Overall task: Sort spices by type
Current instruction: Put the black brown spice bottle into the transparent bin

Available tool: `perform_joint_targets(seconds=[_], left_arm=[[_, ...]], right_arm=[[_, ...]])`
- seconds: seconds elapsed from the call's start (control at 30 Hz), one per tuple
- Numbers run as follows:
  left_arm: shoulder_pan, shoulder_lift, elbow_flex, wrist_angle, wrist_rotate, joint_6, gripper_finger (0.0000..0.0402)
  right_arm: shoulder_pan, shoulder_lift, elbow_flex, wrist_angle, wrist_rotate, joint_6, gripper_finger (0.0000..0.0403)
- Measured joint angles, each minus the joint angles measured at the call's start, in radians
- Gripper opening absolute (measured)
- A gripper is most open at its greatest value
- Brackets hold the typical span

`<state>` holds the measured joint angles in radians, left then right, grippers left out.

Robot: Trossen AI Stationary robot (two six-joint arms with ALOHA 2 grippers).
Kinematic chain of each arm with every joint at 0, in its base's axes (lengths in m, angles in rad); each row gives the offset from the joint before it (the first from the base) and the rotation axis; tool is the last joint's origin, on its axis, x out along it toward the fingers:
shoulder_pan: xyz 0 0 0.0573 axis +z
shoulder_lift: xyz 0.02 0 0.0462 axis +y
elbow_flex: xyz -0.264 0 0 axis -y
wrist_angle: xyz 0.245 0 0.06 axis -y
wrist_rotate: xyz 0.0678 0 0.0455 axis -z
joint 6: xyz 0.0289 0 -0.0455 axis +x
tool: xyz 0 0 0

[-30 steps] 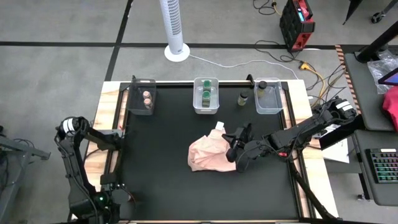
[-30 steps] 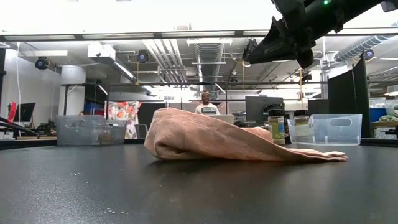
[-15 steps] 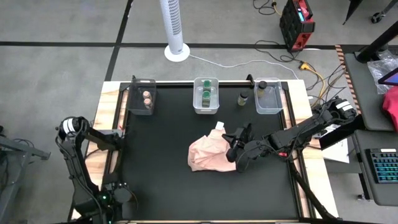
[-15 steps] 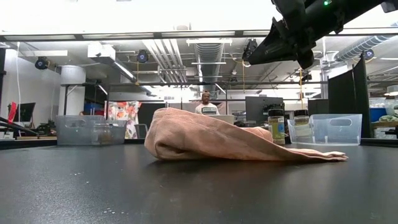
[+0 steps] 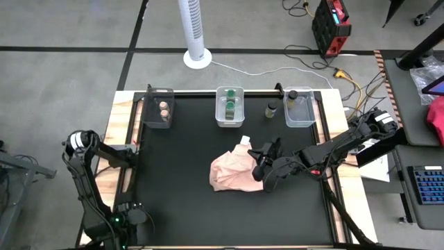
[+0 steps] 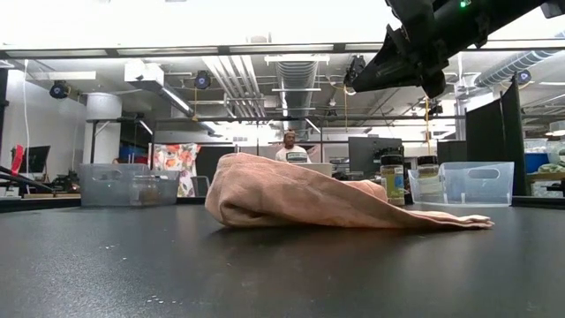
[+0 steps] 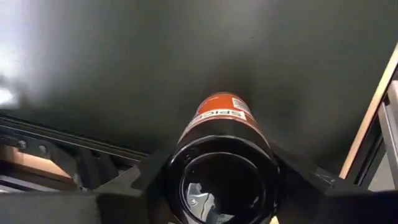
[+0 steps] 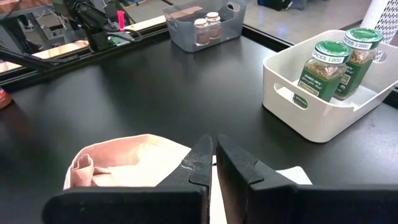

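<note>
My left gripper (image 5: pixel 133 212) points down at the mat's near left corner, shut on a black-lidded spice jar (image 7: pixel 217 118) with an orange label. The gripper hides the jar in the high view. My right gripper (image 8: pixel 214 158) hangs shut above the pink cloth (image 5: pixel 234 171) at mid-table, touching nothing. Three bins stand at the far edge. The left bin (image 5: pixel 158 119) holds tan-lidded jars (image 5: pixel 164 109), the middle bin (image 5: pixel 229 122) green-lidded jars (image 8: pixel 331 68), and the right bin (image 5: pixel 300 118) one dark-lidded jar (image 5: pixel 293 95). A loose jar (image 5: pixel 270 109) stands upright on the mat between the middle and right bins. My left gripper pinches the jar's black lid (image 7: pixel 177 186) between its two fingers (image 7: pixel 134 186), one on each side. The fingers come from above, pointing down. The jar stands lid up below them. Whether its base is on the mat, I cannot tell.
A white card (image 5: pixel 245 141) pokes out at the cloth's far edge. The black mat (image 5: pixel 180 180) is bare between the cloth and my left gripper. A white tower fan (image 5: pixel 194 31) stands on the floor beyond the table. A person (image 6: pixel 290 146) is far behind.
My left gripper has sunk a little at the near left corner.
</note>
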<state>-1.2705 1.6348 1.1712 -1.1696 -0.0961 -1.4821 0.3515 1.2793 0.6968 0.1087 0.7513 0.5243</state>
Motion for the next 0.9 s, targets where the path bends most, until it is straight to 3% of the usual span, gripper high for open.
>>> perform_joint_targets(seconds=[0.2,0.33,0.57,0.9], left_arm=[[0.023,0.0,0.079,-0.039,-0.086,0.065,0.0189],[0.053,0.0,0.177,-0.06,-0.275,0.199,0.0189],[0.136,-0.001,0.291,-0.147,-0.515,0.464,0.0189],[0.307,-0.054,0.186,-0.072,-0.541,0.801,0.0189]], right_arm=[[0.0,0.0,0.0,0.0,0.0,0.0,0.0013],[0.0,0.0,0.0,0.0,-0.005,-0.001,0.0013],[0.006,0.0,0.0,-0.004,-0.068,0.0,0.0013],[0.006,0.0,0.0,-0.008,-0.082,0.0,0.0013]])
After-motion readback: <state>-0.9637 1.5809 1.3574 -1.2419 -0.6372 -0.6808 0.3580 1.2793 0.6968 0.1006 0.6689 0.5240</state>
